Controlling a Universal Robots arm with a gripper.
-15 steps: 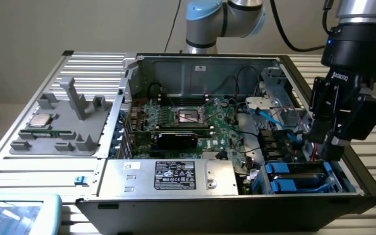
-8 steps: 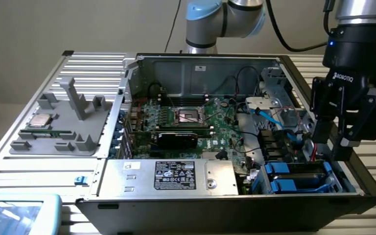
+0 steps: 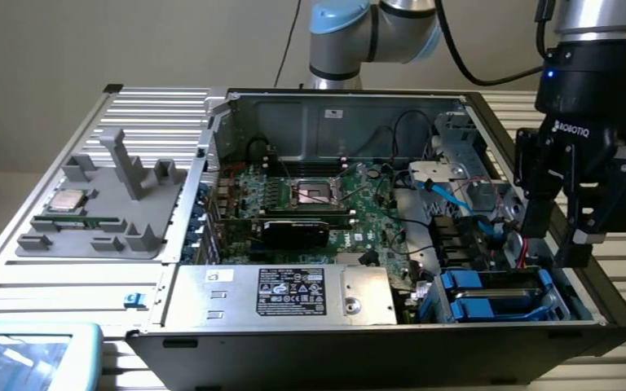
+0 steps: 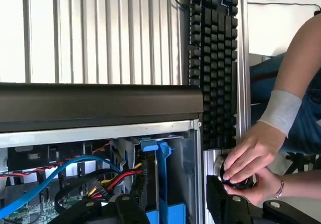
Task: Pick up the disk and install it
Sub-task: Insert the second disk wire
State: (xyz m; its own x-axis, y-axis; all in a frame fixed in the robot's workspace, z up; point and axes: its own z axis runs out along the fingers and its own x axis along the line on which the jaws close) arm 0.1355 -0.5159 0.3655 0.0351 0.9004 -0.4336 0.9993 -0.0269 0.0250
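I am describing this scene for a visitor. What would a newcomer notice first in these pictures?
First, the open computer case in the middle, its green motherboard exposed. Next, the black gripper, jaws open, hanging over the blue-railed drive bay at the exterior view's right. In the wrist view, a person's hands work beside a black keyboard.
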